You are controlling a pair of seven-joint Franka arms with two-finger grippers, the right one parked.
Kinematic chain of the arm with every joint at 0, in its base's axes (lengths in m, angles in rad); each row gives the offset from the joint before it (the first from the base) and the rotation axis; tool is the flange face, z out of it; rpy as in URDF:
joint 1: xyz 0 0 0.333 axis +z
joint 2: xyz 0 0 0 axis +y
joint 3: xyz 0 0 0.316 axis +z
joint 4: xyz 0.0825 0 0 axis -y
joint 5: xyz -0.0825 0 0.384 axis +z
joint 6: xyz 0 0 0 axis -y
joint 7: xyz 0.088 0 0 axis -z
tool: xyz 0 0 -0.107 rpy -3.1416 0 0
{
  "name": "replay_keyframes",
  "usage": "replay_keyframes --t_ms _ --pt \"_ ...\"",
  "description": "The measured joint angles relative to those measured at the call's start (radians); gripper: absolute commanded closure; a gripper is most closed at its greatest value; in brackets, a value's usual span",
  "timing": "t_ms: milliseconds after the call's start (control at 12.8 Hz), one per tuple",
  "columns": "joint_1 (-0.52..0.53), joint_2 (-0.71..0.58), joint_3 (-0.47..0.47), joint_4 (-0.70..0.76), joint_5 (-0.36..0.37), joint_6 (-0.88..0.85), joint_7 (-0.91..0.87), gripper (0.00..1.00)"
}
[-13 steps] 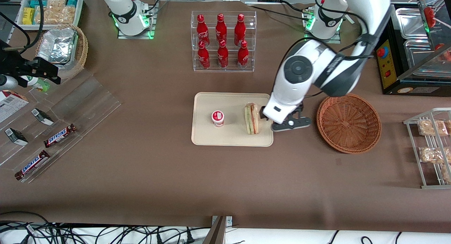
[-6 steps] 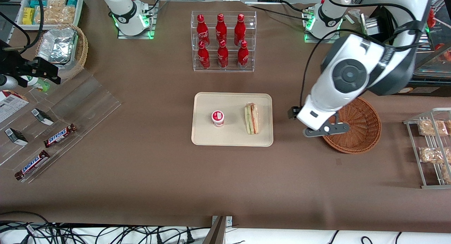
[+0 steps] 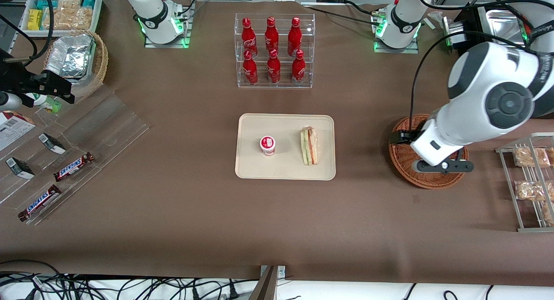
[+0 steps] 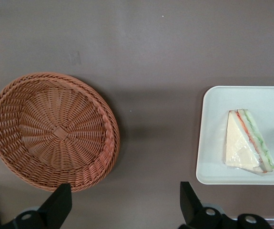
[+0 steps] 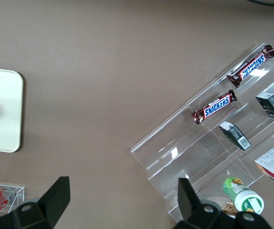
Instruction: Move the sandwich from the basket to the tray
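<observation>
End effector (image 3: pixel 441 166) moved from beside the tray (image 3: pixel 251 170) to above the basket (image 3: pixel 400 159), empty

The gripper (image 3: pixel 442 166) is hanging with its fingers (image 4: pixel 60 202) spread wide apart. Near them, toward the working arm's end of the table, a wire rack (image 3: pixel 534 229) is holding bagged snacks (image 3: pixel 526 156). A small white cup (image 3: pixel 268 145) with a red lid is standing well apart from the fingers, toward the parked arm's end. Six red bottles (image 3: pixel 272 51) are standing in a clear rack (image 3: pixel 275 84), farther from the front camera than the fingers. Two Snickers bars (image 3: pixel 73 166) are lying on a clear stand (image 3: pixel 108 127), well apart from the fingers. A light basket (image 3: pixel 100 62) is holding foil containers (image 3: pixel 71 57) there too.
</observation>
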Motion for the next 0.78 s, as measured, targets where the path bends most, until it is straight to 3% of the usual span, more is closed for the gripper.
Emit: replay_keyframes --t_ms 234,469,781 --pt "-0.096 -0.048 0.233 0.005 -0.108 -0.022 0.166 0.00" --pt "-0.161 -0.083 0.378 0.006 -0.129 -0.054 0.286 0.00" --pt "-0.181 -0.089 0.444 0.006 -0.159 -0.057 0.341 0.00"
